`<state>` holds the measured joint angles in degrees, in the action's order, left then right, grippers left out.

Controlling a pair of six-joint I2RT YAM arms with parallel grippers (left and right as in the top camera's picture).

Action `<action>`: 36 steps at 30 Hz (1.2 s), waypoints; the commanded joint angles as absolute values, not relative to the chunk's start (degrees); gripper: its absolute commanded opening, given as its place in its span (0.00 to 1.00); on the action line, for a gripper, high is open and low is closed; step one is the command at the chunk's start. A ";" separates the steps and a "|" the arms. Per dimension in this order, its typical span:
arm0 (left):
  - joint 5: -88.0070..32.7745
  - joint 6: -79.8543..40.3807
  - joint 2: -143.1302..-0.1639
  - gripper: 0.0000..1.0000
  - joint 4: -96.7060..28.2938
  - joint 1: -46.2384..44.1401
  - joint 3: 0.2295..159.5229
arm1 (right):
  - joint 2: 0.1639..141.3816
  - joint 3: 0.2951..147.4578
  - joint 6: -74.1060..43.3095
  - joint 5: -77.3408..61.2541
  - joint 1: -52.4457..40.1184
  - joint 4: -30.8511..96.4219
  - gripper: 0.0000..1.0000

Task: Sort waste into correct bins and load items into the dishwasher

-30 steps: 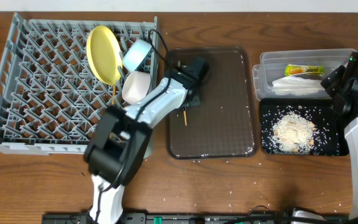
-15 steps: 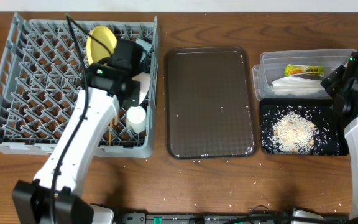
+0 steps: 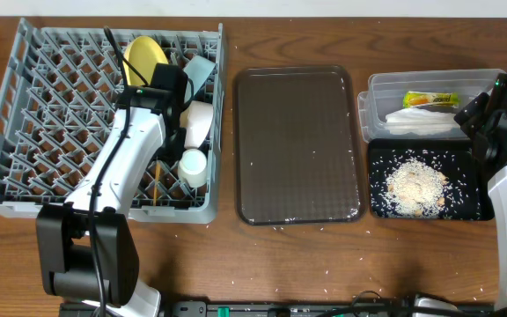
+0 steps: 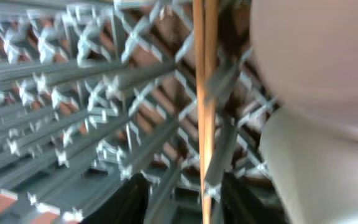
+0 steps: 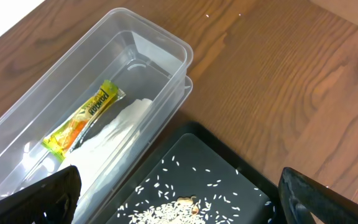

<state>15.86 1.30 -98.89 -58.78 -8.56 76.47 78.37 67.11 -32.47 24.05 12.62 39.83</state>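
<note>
We see a brown wooden table (image 3: 324, 35) with visible grain. Four things sit directly on it. At the left is a large square grey plastic dish rack (image 3: 60, 35). Just beside it, in the middle, lies a flat dark brown rectangular tray (image 3: 297, 141). At the right stands a clear rectangular plastic tub (image 3: 429, 77), and a shallow black rectangular tray (image 3: 381, 207) sits right against its near side. We also see loose beige rice-like grains (image 3: 280, 227) piled and scattered in the black tray.
</note>
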 commanded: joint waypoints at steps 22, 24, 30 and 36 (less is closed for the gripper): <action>1.83 -3.18 -55.64 0.93 -61.65 -8.36 77.12 | 78.65 67.20 -33.19 25.04 12.69 39.90 0.99; 1.91 -2.46 -52.03 0.93 -56.21 -5.26 73.69 | 78.65 67.20 -33.19 25.04 12.69 39.90 0.99; 1.87 3.14 -35.75 0.93 -35.53 1.34 53.08 | 78.67 67.20 -33.19 25.04 12.69 39.90 0.99; -1.15 3.38 -17.56 0.94 -12.34 7.68 25.93 | 78.67 67.20 -33.19 25.04 12.69 39.90 0.99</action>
